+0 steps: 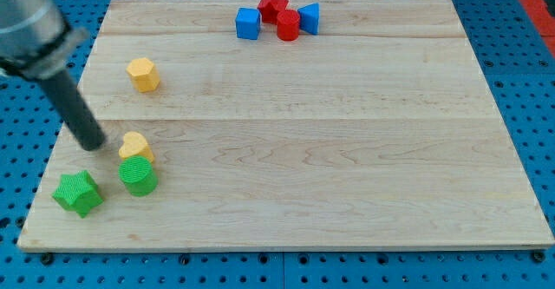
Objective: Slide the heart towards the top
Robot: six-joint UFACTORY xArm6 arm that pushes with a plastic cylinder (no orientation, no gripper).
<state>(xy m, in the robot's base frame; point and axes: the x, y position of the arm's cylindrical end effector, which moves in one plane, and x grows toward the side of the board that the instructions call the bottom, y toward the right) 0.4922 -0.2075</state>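
At the view's bottom left the green star and green cylinder sit low on the worktop; the yellow heart touches the cylinder's upper side, so its slide toward the top looks barely begun. My tip is moving just left of the heart; there is no hand to spread or close. Farther up: yellow hexagon, red and blue blocks.

Eight small blocks sit on the wooden counter. Two are yellow: a heart and a hexagon-like piece. Two are green: a star and a cylinder. Two are red: a star and a cylinder-like one. Two are blue: a cube and a wedge-like one. One dark rod, one tip
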